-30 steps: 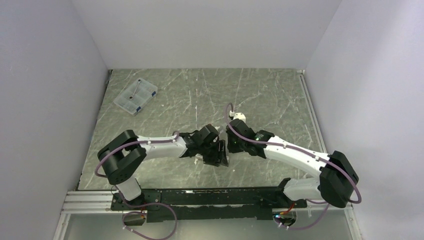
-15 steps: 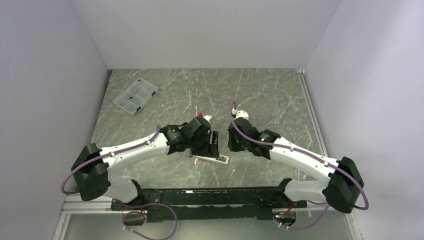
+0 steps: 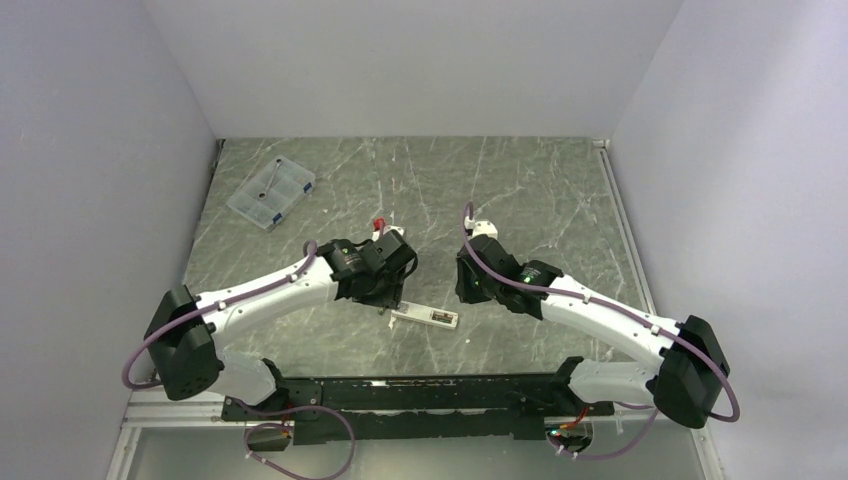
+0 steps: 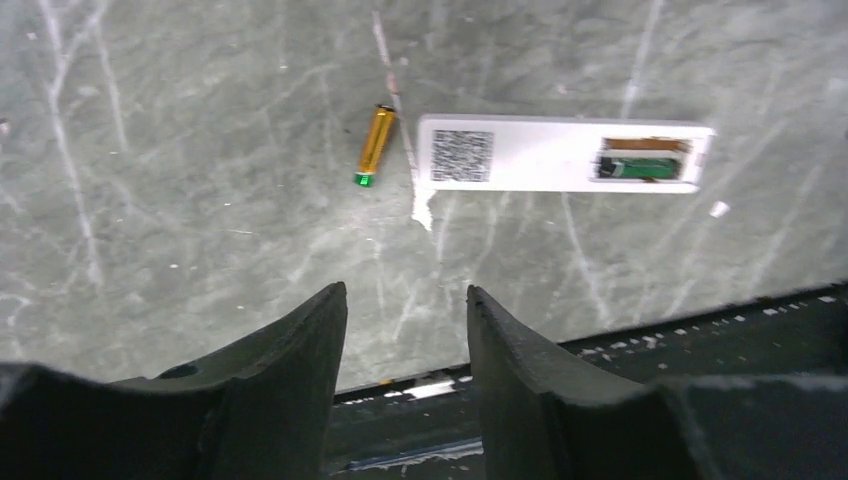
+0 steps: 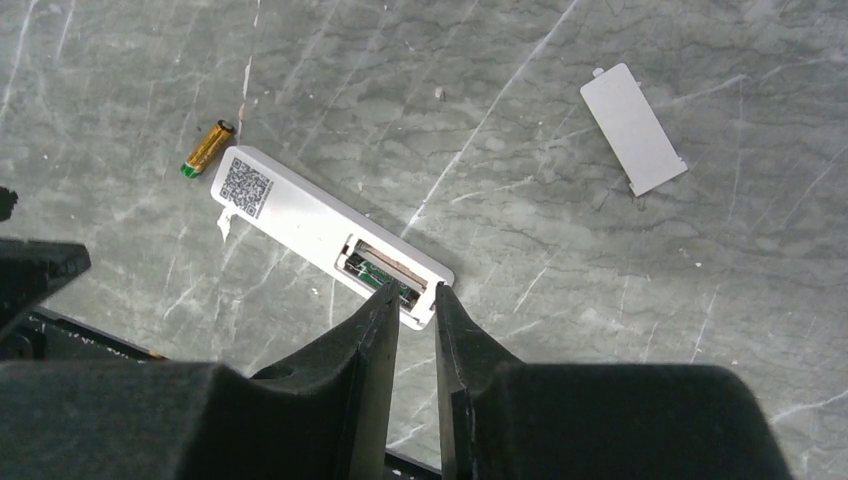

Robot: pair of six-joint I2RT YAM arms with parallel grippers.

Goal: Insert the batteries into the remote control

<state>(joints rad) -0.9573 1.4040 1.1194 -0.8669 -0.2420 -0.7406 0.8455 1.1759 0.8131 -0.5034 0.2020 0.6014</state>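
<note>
The white remote control [image 5: 300, 222] lies face down on the table, its battery bay open; it also shows in the top view [image 3: 425, 317] and the left wrist view [image 4: 540, 154]. The dark green battery [image 5: 378, 276] sits in the bay [image 4: 640, 167]. The copper-orange battery [image 4: 375, 144] lies loose on the table just off the remote's other end [image 5: 207, 148]. My left gripper [image 4: 405, 292] is open and empty, pulled back from both. My right gripper [image 5: 416, 291] is open only a narrow gap, empty, its tips over the bay end of the remote.
The flat white cover piece [image 5: 633, 128] lies apart from the remote. A clear plastic compartment box [image 3: 270, 192] stands at the far left of the table. The black rail [image 3: 420, 385] runs along the near edge, close in front of the remote.
My left arm has drawn back to the left, away from over the remote, which now lies uncovered. My right arm has barely moved.
</note>
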